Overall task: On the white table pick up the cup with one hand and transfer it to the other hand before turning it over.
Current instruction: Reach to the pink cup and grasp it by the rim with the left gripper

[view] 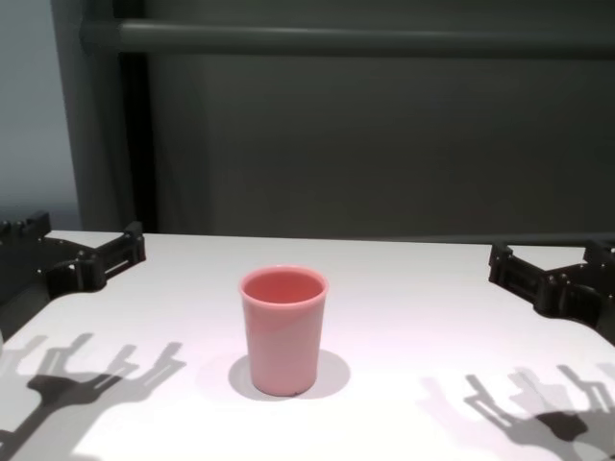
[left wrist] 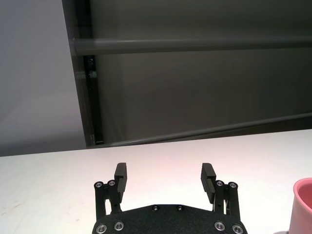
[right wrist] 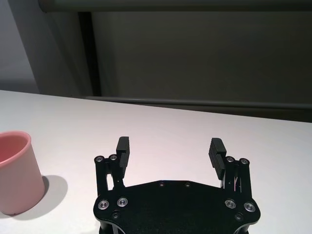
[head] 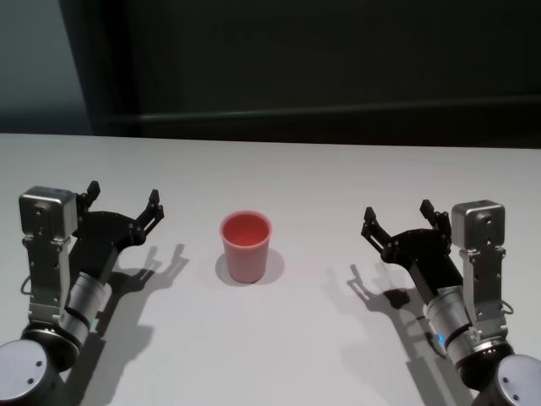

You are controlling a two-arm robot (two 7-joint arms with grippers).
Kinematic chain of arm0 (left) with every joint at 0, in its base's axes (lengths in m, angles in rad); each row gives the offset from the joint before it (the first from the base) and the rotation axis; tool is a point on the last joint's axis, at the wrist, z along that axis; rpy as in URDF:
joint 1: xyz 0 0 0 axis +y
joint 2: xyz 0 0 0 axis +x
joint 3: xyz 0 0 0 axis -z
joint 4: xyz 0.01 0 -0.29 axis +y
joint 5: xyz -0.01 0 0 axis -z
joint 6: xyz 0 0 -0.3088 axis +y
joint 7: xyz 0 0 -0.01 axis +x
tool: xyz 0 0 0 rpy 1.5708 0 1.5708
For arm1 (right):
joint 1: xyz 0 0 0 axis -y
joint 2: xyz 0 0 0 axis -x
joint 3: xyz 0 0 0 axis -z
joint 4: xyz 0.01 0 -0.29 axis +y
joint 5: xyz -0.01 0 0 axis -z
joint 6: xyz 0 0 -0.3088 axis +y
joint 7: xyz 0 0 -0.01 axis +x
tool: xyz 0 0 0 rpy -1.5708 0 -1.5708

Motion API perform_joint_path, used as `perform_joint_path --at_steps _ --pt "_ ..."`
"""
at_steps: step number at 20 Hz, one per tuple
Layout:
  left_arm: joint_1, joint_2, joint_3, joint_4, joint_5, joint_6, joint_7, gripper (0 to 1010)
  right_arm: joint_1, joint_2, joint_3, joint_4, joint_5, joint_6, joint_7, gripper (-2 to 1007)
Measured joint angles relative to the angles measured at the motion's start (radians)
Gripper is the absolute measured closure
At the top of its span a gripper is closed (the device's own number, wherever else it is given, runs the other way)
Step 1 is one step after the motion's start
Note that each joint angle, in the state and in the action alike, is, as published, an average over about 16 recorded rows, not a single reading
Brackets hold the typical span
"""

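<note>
We see the cup [head: 246, 245] standing upright alone on the surface [head: 296, 355], well apart from our left hand [head: 124, 197] and right hand [head: 397, 215]; bare surface lies between on both sides, nothing blocking either.

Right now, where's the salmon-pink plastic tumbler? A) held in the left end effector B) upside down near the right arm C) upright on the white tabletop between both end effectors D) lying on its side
C: the salmon-pink plastic tumbler stands rim-up on the white tabletop, apart from the open left end effector and the open right end effector.
</note>
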Motion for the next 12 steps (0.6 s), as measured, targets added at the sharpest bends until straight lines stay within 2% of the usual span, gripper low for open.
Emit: perform_joint_path --at_steps 12 --pt "0.000 0.000 0.000 0.000 0.000 0.000 0.000 9 0.000 0.000 0.000 0.000 0.000 0.000 0.000 3"
